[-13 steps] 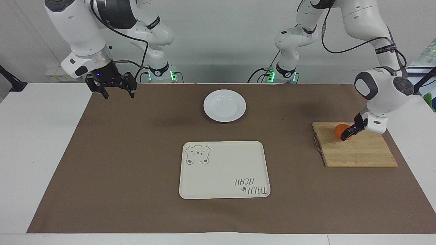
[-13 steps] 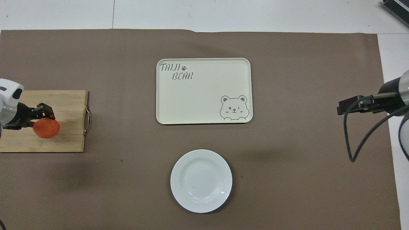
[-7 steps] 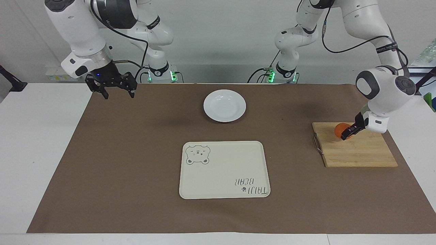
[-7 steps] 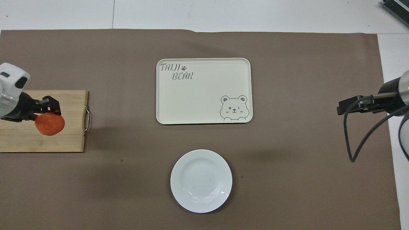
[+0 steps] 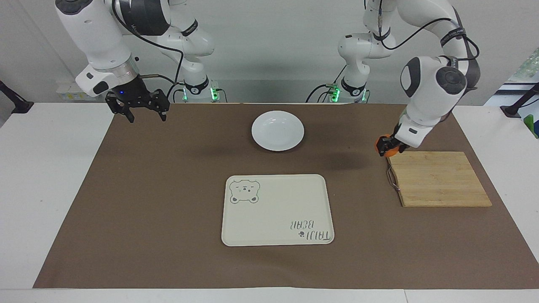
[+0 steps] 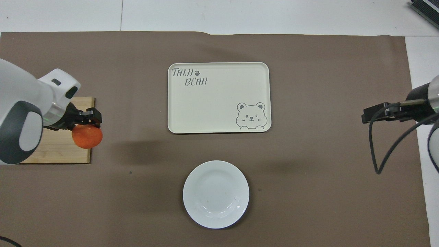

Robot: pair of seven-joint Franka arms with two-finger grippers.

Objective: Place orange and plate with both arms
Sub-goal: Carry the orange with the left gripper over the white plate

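L end effector (image 5: 386,146) is clamped on the orange (image 6: 87,136), up in the air over the edge of the wooden board (image 5: 438,179) where its metal handle (image 5: 392,176) sits, at the L arm's end of the counter (image 5: 54,176). Orange is round, so no long axis or heading to read. Facing view shows only a sliver of orange past the fingers; overhead shows nearly the whole fruit under them, but hides the handle and part of the board beneath the arm.

R end effector (image 5: 137,110) hangs w/ fingers spread, holding nothing, over the brown mat's (image 5: 168,202) edge at the R arm's end.

White plate (image 5: 277,130) lies flat on the mat, nearer the robots than the cream tray (image 5: 278,209); the two are apart. Tray reads "TAIJI BEAR" (image 6: 189,77) w/ a paw mark and a winking bear drawing (image 6: 251,116).
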